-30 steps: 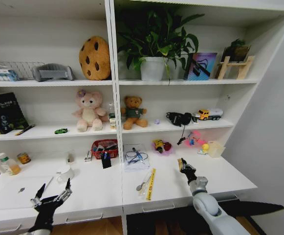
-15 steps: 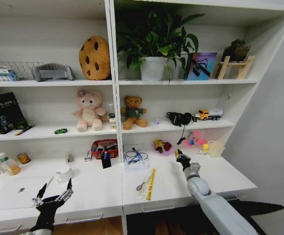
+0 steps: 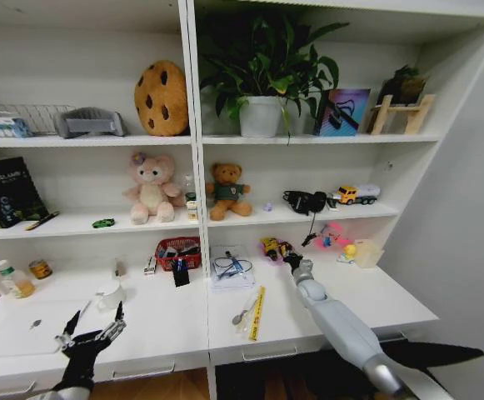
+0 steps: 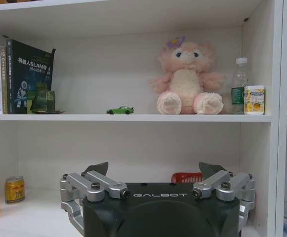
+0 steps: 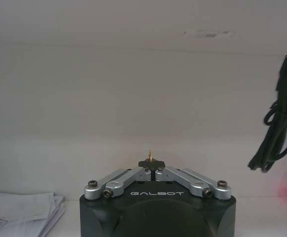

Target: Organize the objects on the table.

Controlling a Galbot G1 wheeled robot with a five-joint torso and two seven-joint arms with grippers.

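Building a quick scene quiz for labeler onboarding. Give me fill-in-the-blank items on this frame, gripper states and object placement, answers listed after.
1. The left gripper, low over the white desk, has its fingers ____.
2. The right gripper is ____ on a thin gold packet edge.
3. The tiny green toy car sits on the same shelf as the ____ plush bear.
4. The yellow ruler lies on the desk beside a metal ____.

Missing words: open; shut; pink; spoon
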